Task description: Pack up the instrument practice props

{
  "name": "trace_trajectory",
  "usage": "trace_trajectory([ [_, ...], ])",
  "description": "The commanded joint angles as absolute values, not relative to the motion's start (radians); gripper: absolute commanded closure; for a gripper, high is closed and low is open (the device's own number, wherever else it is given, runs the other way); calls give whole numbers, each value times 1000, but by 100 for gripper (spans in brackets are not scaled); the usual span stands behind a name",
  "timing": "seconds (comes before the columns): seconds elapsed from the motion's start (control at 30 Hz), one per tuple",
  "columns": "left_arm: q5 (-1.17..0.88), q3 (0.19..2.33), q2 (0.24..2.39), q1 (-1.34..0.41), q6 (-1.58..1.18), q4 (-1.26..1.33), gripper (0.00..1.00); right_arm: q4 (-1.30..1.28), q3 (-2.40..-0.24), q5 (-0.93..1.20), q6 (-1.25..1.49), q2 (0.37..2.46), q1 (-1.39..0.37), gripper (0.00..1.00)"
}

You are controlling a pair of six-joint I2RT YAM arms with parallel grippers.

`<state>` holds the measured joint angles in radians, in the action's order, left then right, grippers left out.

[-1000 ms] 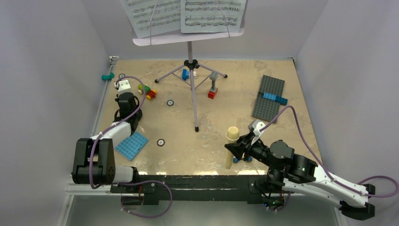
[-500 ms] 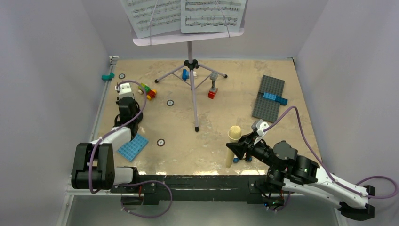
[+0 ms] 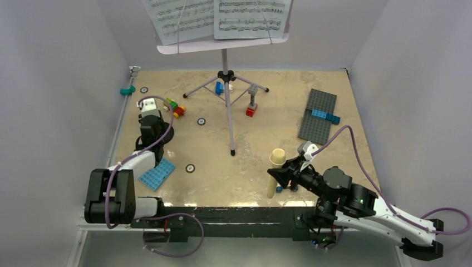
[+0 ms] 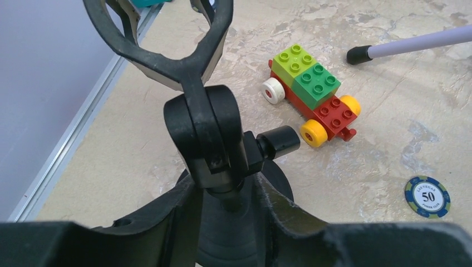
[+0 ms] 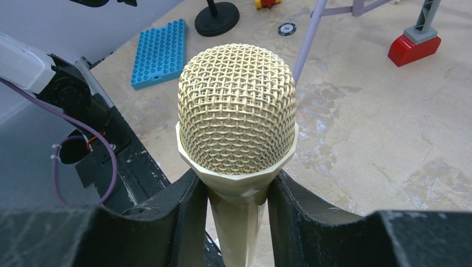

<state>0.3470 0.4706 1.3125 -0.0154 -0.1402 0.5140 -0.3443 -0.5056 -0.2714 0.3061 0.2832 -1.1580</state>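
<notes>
The lilac music stand [image 3: 224, 45] stands on its thin tripod [image 3: 227, 100] at the back centre. Two white sheet-music pages [image 3: 183, 19] rest on it. One tripod leg shows in the left wrist view [image 4: 412, 44]. The black mic stand [image 4: 206, 122] stands upright at the left, its round base [image 3: 166, 133] on the table. It also shows in the right wrist view [image 5: 217, 19]. My left gripper [image 4: 222, 194] is open round its post, below the clip. My right gripper [image 5: 236, 189] is shut on the cream-yellow microphone [image 5: 236, 105] and holds it upright near the front edge [image 3: 275, 158].
A toy car of bricks [image 4: 311, 94] lies just beyond the mic stand. A blue baseplate [image 3: 156, 172] lies front left, a grey one [image 3: 317, 114] at the right. A red-and-grey brick tower [image 3: 252, 103] stands by the tripod. Poker chips [image 3: 190, 167] lie on the table.
My left gripper has shifted a little along the table at the mic stand. My right gripper has moved slightly right with the microphone.
</notes>
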Motion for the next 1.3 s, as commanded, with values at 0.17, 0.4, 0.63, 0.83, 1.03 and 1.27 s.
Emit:
trace_trajectory([
  [0.17,406,501,1252,-29,-206,422,44,-325,-523,-296,311,247,-1160,100],
  [0.4,447,562,1083,-29,-336,130,26,-315,-526,-291,307,265,-1160,100],
  [0.63,472,593,768,-84,-481,-228,1,-286,-524,-270,308,302,-1160,100],
  [0.83,436,585,473,-272,-545,-379,0,-243,-517,-229,350,361,-1158,100],
  [1.03,32,471,386,-472,-598,-140,0,-193,-604,-141,392,499,-1157,100],
  [1.27,-325,276,554,-658,-783,426,0,-115,-675,-10,487,594,-1098,100],
])
